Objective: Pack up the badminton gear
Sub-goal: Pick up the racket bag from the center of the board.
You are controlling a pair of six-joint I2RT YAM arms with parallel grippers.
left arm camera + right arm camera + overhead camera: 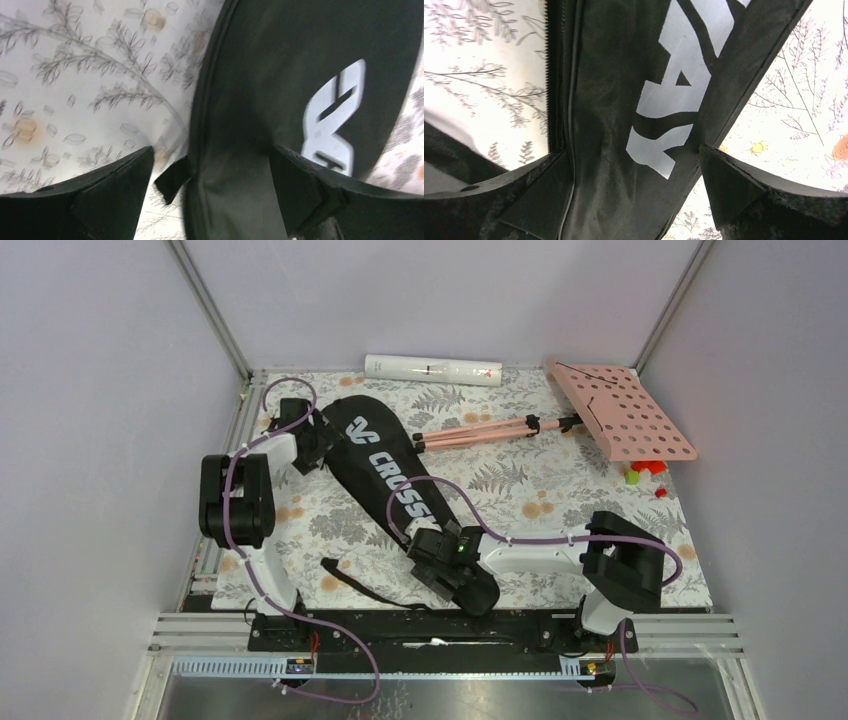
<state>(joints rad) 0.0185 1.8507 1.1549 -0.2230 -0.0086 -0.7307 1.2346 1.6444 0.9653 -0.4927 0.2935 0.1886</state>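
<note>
The black racket-shaped bag (395, 490) with white "CROSSWAY" lettering lies flat and diagonal on the floral cloth, wide end at the back left. My left gripper (318, 447) is open over that wide end. In the left wrist view the bag's zipped edge (197, 165) and a small black tab (172, 180) lie between my spread left gripper (210, 170). My right gripper (442, 562) is open over the bag's narrow handle end. In the right wrist view the bag (624, 150) fills the gap of the right gripper (634, 172). A long white tube (432, 368) lies against the back wall.
A pink perforated music stand (625, 412) with its folded tripod (480, 430) lies at the back right. Small coloured blocks (645, 470) sit beside it. The bag's black strap (362, 588) trails toward the near edge, and side walls enclose the table.
</note>
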